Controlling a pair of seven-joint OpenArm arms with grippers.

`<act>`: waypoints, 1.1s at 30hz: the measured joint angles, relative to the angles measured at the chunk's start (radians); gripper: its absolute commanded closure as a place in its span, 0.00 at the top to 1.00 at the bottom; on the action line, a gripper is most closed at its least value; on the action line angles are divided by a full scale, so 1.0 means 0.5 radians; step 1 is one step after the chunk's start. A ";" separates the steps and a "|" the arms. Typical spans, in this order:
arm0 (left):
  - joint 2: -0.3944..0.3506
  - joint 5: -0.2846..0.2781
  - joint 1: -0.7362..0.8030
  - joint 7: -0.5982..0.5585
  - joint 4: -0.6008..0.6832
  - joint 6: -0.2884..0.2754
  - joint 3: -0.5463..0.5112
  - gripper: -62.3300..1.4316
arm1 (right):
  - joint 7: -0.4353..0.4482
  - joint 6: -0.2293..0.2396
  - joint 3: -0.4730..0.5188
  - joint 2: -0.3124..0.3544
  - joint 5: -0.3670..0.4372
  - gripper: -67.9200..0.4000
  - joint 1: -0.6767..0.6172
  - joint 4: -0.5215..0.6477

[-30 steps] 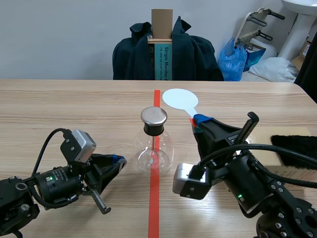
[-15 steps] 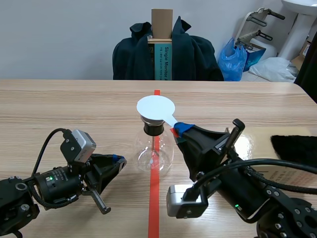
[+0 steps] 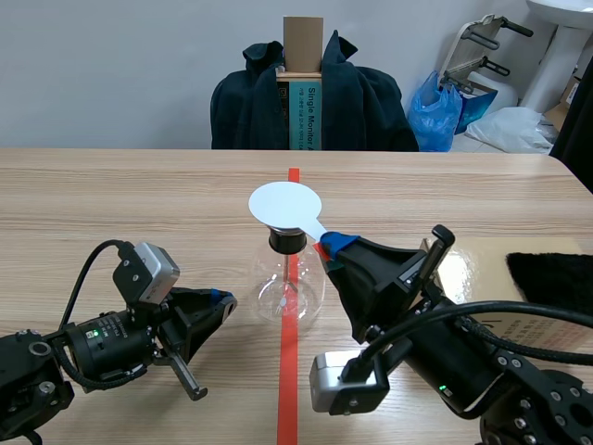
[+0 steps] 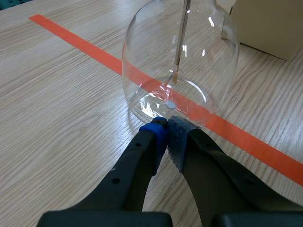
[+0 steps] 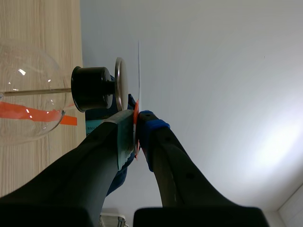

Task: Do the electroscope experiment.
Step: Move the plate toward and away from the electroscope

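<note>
Low at the left, the left gripper (image 3: 220, 300) lies close to the wooden table (image 3: 111, 204). Its two fingers are pressed together with nothing between them. In the left wrist view the blue and grey pads of the left gripper (image 4: 166, 136) meet just beside the foot of the round clear glass flask (image 4: 180, 71), though contact with the glass cannot be made out.

That flask (image 3: 289, 289) stands upright on the orange-red tape line (image 3: 288, 380) at the middle of the table. It has a black stopper (image 3: 287, 241) in its neck and a thin metal rod (image 4: 182, 33) hanging down inside.

Over the stopper sits a flat white round paddle (image 3: 285, 204), which hides the flask's top in the scene view. The right wrist view shows the paddle (image 5: 139, 71) edge-on, parallel to the flask's metal cap plate (image 5: 118, 82) and a narrow gap away from it.

The right gripper (image 3: 332, 247) is clamped on the paddle's handle. Seen from its own wrist camera, the right gripper (image 5: 136, 128) has the handle squeezed between its grey-green and blue pads.

Further right, a black fuzzy cloth (image 3: 556, 274) rests on a pale tan board (image 3: 482, 264).
</note>
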 measured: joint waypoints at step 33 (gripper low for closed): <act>0.000 0.000 0.000 0.000 0.000 0.000 0.000 0.07 | -0.767 -0.001 0.000 -0.001 0.003 0.02 0.000 0.000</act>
